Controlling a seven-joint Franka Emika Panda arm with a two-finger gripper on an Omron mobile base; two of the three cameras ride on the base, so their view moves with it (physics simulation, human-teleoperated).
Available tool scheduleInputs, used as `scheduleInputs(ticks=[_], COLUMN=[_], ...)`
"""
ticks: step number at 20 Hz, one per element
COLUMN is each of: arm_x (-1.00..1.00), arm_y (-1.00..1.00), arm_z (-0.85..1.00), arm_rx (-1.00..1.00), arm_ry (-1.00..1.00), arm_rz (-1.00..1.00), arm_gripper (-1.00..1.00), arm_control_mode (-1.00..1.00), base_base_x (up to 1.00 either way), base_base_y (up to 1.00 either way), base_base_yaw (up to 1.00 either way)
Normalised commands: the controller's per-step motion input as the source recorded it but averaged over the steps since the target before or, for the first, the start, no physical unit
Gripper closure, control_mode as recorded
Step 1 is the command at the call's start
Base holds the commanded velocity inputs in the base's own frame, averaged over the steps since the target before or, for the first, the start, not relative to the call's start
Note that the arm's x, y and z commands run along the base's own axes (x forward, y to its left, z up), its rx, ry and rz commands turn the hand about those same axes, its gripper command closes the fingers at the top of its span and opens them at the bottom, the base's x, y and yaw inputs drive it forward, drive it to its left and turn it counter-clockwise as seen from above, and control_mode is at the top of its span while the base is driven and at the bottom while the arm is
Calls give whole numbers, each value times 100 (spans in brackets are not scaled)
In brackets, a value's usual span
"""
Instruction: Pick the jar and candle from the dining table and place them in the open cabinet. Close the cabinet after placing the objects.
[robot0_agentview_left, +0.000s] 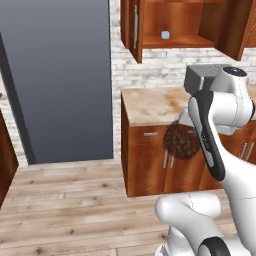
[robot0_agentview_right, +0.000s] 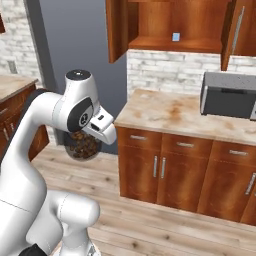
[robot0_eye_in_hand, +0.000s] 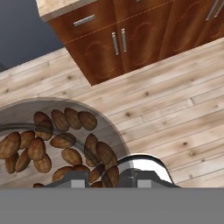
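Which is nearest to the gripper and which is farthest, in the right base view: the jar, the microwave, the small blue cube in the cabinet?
1. The jar: held in the gripper, low at left.
2. The small blue cube: on the cabinet shelf, above.
3. The microwave: on the counter, far right.

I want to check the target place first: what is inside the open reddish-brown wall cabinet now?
On the shelf of the open reddish-brown wooden wall cabinet stands one small pale-blue cube. The cabinet's upper part lies outside the pictures.

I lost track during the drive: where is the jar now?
The jar hangs in the gripper under the arm's hand, above the wood floor, left of the lower cabinets in the right base view.
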Motion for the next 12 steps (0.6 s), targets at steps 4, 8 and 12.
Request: scheduleInputs(ticks=[4,8,12], arm_x=[0,0,0], arm_y=[0,0,0], arm_z=[0,0,0], arm_rx=[0,0,0], arm_ry=[0,0,0], arm_rz=[0,0,0], arm_gripper=[100,100,100], arm_control_mode=[100,100,100], base_base_x=[24,28,31], base_base_y=[-44,-43,-41], base_base_yaw=[0,0,0])
